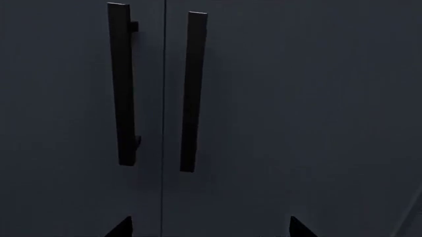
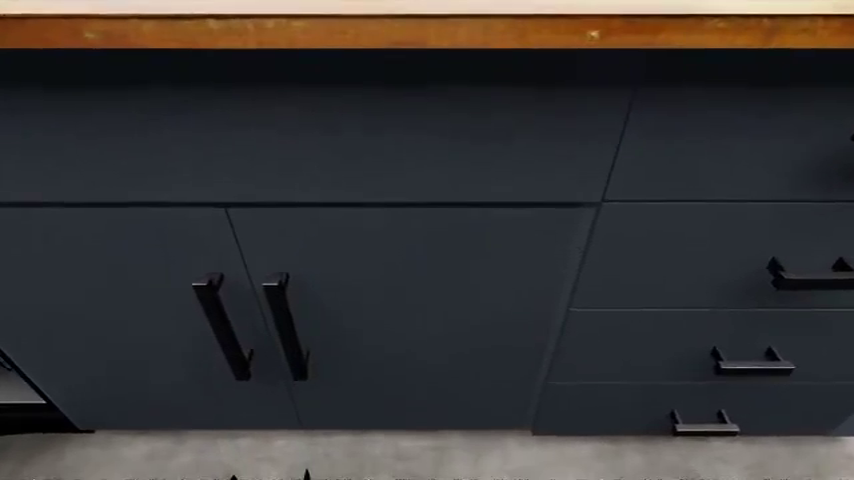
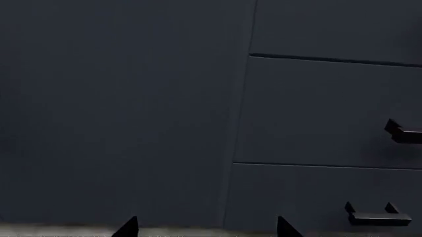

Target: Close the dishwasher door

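Observation:
Of the dishwasher door (image 2: 16,395) I see only a grey and black corner at the lower left edge of the head view, low above the floor. My left gripper (image 1: 211,229) is open, its two black fingertips (image 1: 122,228) wide apart. It faces the two navy cabinet doors with long bar handles (image 1: 124,89) and holds nothing. My right gripper (image 3: 207,229) is open too and empty. It faces the seam between the cabinet door and the drawer stack. Neither gripper touches anything.
A wall of navy cabinets (image 2: 400,300) stands under a wooden counter edge (image 2: 427,32). Drawer fronts with short black handles (image 2: 751,365) fill the right side. A grey floor strip (image 2: 427,455) runs below the cabinets.

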### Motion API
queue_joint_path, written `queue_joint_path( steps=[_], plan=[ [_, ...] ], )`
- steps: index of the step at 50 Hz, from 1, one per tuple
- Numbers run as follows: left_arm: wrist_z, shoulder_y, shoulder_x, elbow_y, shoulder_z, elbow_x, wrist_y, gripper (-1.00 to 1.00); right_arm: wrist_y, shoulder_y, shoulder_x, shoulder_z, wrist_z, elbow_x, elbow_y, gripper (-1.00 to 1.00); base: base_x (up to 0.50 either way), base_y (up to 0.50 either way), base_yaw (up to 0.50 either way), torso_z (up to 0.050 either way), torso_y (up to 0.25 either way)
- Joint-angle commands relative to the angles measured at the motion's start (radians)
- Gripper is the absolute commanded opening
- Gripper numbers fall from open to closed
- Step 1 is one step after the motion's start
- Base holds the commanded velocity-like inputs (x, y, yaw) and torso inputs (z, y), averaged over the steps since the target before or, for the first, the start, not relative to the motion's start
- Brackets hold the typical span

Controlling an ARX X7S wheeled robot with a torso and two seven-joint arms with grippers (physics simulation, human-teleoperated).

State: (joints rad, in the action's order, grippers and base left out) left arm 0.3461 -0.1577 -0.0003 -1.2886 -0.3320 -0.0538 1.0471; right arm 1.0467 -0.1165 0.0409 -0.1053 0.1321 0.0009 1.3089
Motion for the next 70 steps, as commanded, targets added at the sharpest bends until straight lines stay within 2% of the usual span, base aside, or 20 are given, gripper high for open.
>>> queue_joint_path(
  steps=[1,70],
  plan=[
    [0.000,0.000,0.000,0.000,0.000,0.000,0.000,1.00,0.000,0.000,0.000,0.002,-0.002,0.000,0.000,1.00,0.00,0.00,0.00,-0.050,0.000],
    [0.002,-0.001,0.000,-0.001,-0.001,-0.001,0.000,1.00,0.000,0.004,-0.002,0.011,-0.010,0.000,0.000,1.00,0.00,0.00,0.00,-0.050,0.000]
  ],
)
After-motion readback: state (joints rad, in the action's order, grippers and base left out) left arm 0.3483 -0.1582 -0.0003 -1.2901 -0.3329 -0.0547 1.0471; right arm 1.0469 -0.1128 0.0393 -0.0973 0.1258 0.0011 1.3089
